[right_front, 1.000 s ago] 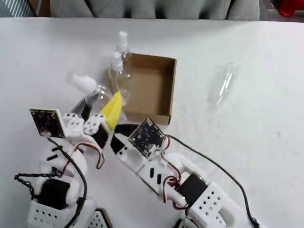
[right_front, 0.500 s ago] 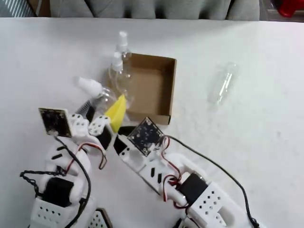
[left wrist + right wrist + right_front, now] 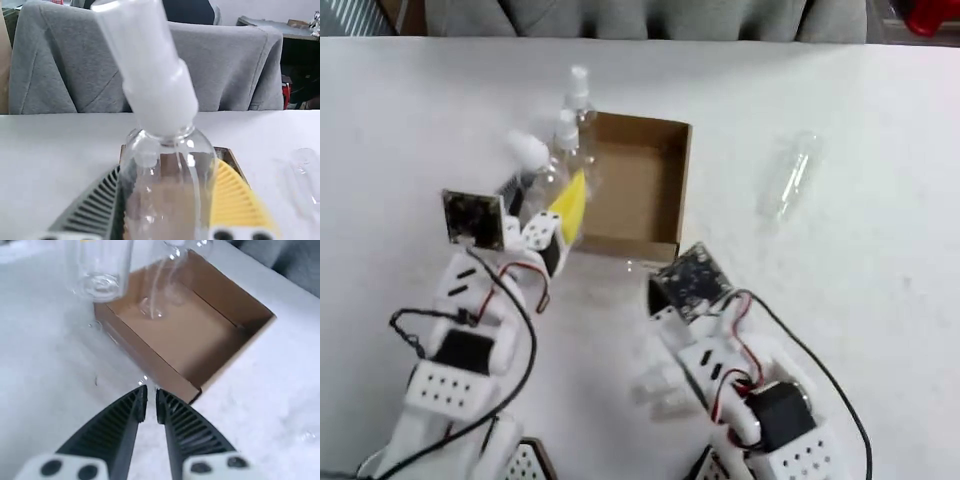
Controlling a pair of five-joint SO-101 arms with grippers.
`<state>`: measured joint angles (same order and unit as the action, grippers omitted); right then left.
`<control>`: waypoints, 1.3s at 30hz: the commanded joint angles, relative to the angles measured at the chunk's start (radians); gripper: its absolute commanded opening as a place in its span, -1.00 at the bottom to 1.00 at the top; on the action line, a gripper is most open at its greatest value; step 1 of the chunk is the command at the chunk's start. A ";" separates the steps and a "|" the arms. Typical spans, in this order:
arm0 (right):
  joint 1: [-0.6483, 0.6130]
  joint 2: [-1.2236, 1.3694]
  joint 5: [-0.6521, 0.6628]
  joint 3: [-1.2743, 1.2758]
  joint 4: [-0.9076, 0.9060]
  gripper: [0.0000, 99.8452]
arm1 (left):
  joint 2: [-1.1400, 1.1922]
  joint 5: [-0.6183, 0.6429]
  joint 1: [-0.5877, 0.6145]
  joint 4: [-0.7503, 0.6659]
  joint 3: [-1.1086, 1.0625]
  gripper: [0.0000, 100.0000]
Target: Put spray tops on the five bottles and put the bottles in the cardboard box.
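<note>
My left gripper [image 3: 170, 172] is shut on a clear bottle [image 3: 167, 195] with a white spray top [image 3: 150, 65], gripped between its grey and yellow fingers. In the high view this bottle [image 3: 542, 178] hangs tilted just left of the open cardboard box [image 3: 638, 180]. Two more topped bottles [image 3: 570, 125] stand at the box's left wall. A clear bottle without a top [image 3: 788, 176] lies on the table right of the box. My right gripper [image 3: 150, 407] is shut with nothing in it, just short of the box's front wall [image 3: 150, 360].
The white table [image 3: 840, 280] stretches wide to the right and the far side. A grey padded chair back [image 3: 210, 70] stands behind the table's far edge. The two arm bases [image 3: 450, 380] sit along the near edge.
My left gripper carried the topped bottle away from the near edge, up beside the box's left wall. My right arm drew back to the right, away from the bottle.
</note>
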<state>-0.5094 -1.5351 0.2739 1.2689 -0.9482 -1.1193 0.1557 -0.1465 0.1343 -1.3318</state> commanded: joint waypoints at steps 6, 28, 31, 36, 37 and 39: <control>0.239 -0.064 0.189 0.043 -0.102 -0.97 | 0.216 -0.017 0.021 -0.279 0.012 -0.96; 0.417 -0.068 0.229 0.416 0.223 -0.97 | 0.743 -0.110 0.021 -0.726 0.080 -0.96; 0.418 -0.068 0.230 0.417 0.223 -0.97 | 0.808 -0.109 0.036 -0.727 0.126 -0.96; 0.417 -0.068 0.230 0.427 0.228 -0.97 | 0.878 -0.107 0.053 -0.746 0.173 -0.96; 0.415 -0.068 0.230 0.427 0.228 -0.97 | 0.888 -0.106 0.053 -0.769 0.175 -0.96; 0.412 -0.068 0.230 0.427 0.228 -0.97 | 0.901 -0.071 0.053 -0.807 0.175 -0.96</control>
<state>-0.1059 -1.5934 0.4902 1.6817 -0.7426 -0.2279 0.0529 -0.1066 -0.5884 -1.2152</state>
